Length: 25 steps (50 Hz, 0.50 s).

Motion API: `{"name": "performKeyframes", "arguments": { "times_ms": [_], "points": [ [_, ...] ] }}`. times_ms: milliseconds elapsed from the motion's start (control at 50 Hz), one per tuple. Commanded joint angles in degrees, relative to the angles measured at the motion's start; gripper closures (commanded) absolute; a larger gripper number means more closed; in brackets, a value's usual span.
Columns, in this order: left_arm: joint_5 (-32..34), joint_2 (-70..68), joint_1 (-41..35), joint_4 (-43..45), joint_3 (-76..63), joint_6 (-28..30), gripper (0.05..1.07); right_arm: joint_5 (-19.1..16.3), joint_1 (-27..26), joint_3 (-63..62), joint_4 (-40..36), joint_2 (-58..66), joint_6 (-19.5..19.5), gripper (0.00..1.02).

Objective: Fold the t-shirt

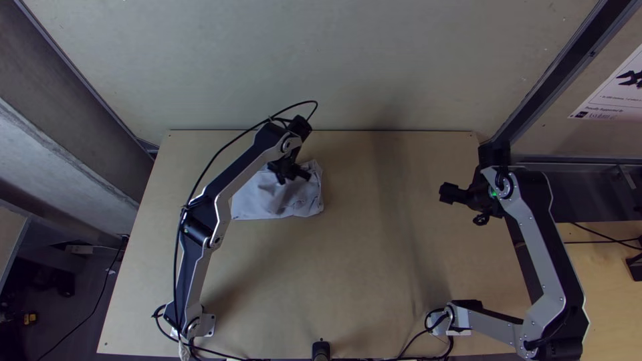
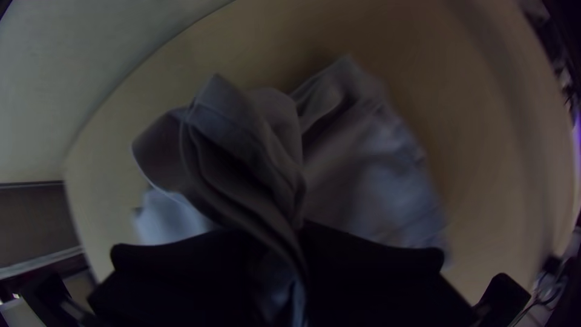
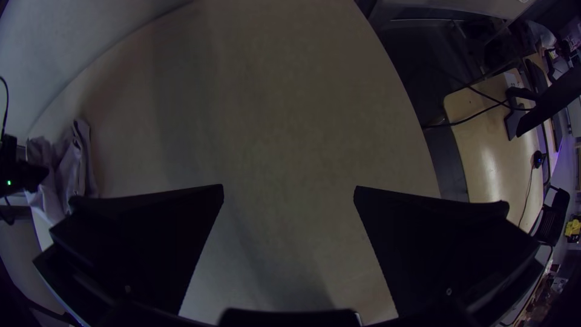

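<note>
The pale grey t-shirt (image 1: 271,200) lies bunched on the far left part of the table, partly under my left gripper (image 1: 291,178). In the left wrist view, my left gripper (image 2: 299,242) is shut on a gathered part of the t-shirt (image 2: 369,169); loose folds stand up beyond the fingers, and the rest spreads around them. Over the table's right side, my right gripper (image 1: 455,194) is well apart from the cloth. The right wrist view has that right gripper (image 3: 289,189) open, nothing between its fingers, and the t-shirt (image 3: 75,163) far off beside the left arm's gripper.
Bare wooden table (image 1: 354,267) stretches between the two arms and in front of the cloth. A pale wall (image 1: 321,60) rises behind the table's far edge. Black cables (image 1: 231,354) run along the near edge, by a small dark post (image 1: 321,349).
</note>
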Motion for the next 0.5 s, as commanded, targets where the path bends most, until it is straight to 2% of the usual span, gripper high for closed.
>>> {"name": "performKeyframes", "arguments": {
  "times_ms": [0,40,80,180,280,480],
  "points": [
    [6.5,1.7,-1.1,5.5,3.3,-11.1,0.1,-0.1,2.2,-3.4,0.8,-2.5,0.7,0.03],
    [11.8,1.5,-1.1,8.8,3.3,-16.7,0.1,-0.1,3.0,-4.7,1.3,-3.2,1.0,0.03],
    [15.4,1.8,-1.1,11.0,3.8,-19.3,0.1,-0.1,4.0,-6.0,1.8,-3.8,1.4,0.03],
    [17.3,2.4,-1.9,15.3,5.8,-29.2,0.1,0.0,6.2,-8.7,2.7,-5.2,2.4,0.03],
    [18.2,1.3,-1.7,19.0,5.8,-33.3,0.1,0.0,7.2,-10.2,3.2,-6.3,2.8,0.03],
    [21.0,0.4,0.5,18.3,5.0,-33.1,0.1,0.3,7.0,-10.1,3.9,-6.6,2.4,0.03]
  ]
}}
